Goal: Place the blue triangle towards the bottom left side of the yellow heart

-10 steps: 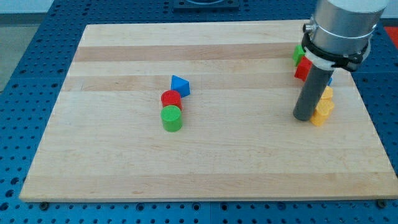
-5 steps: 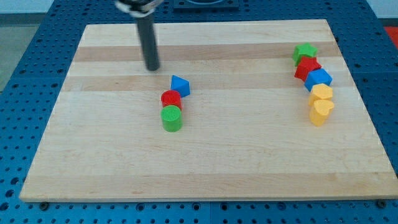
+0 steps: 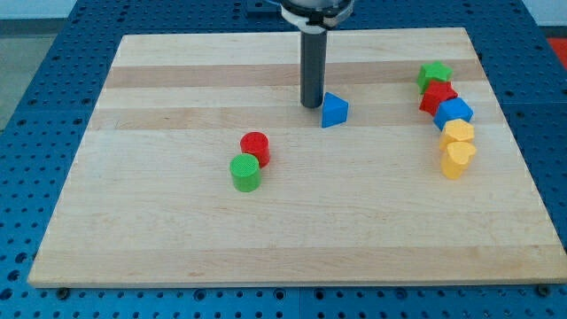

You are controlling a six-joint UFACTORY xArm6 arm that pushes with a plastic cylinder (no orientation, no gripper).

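The blue triangle (image 3: 334, 110) lies on the wooden board (image 3: 177, 221) at upper middle. My tip (image 3: 312, 105) rests just to its left, about touching it. The yellow heart (image 3: 458, 159) is at the view's right, the lowest block in a column. The triangle sits well to the heart's left and above it.
Above the heart in the right column are a yellow block (image 3: 459, 133), a blue block (image 3: 454, 112), a red block (image 3: 438, 96) and a green block (image 3: 434, 74). A red cylinder (image 3: 255, 147) and a green cylinder (image 3: 245, 172) sit together left of centre.
My tip swept from the upper left to the triangle's left side. The blue triangle moved right and slightly up, away from the red cylinder. The red cylinder shifted slightly right.
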